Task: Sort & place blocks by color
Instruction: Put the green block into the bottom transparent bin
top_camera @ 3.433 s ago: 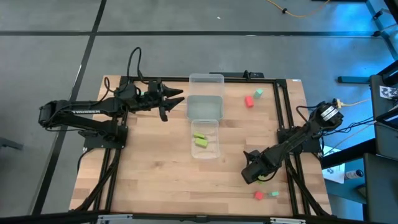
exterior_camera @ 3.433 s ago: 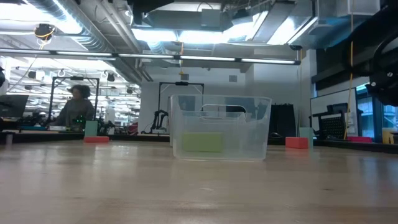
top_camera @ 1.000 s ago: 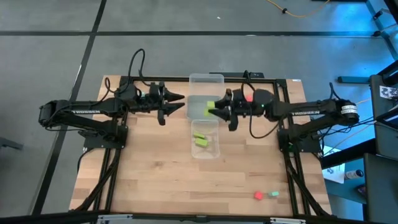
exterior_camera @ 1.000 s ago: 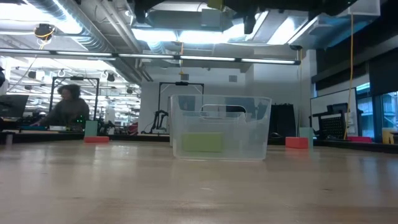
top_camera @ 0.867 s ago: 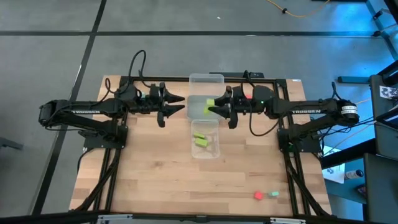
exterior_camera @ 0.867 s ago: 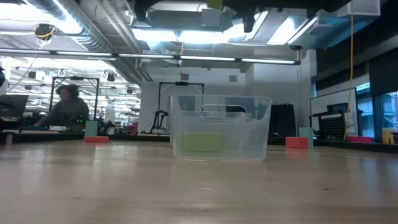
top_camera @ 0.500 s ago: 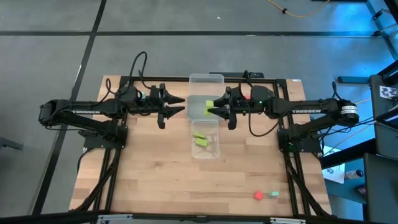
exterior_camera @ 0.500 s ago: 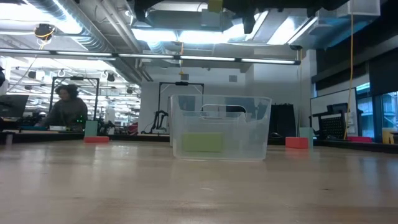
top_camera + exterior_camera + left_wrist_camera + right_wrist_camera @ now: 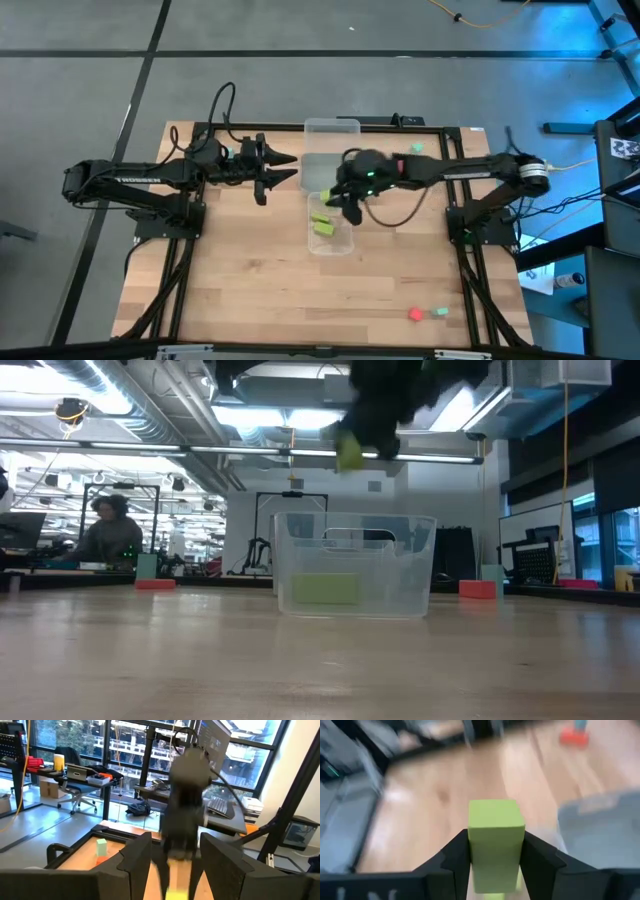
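My right gripper (image 9: 330, 198) hangs over the clear trays, between the middle tray (image 9: 330, 172) and the near tray (image 9: 330, 238), shut on a lime block (image 9: 496, 835). In the low view that block (image 9: 349, 452) is well above the near tray (image 9: 352, 565). Two lime blocks (image 9: 321, 223) lie on the near tray's floor. A teal block (image 9: 415, 148) lies on the far right of the table. A red block (image 9: 415, 314) and another teal one (image 9: 441, 312) lie near the right front edge. My left gripper (image 9: 285, 168) waits open, left of the trays. My right gripper pinches the lime block between its two fingers (image 9: 455, 857), one on each side face (image 9: 479, 847). The fingers slant down from the table's right. The block is lifted clear and sticks out past the fingertips (image 9: 349, 452).
A third clear tray (image 9: 331, 130) stands at the far end of the row. My left gripper's fingers (image 9: 135, 860) point at the right arm from close by. A person (image 9: 108, 530) sits in the room beyond the table. Bare wood lies left and near of the trays.
My right gripper, which pointed level toward the left over the middle tray, has tipped downward and swung toward the near tray. The lime block has come down with it and now shows lower in the low view. It stays shut on the block.
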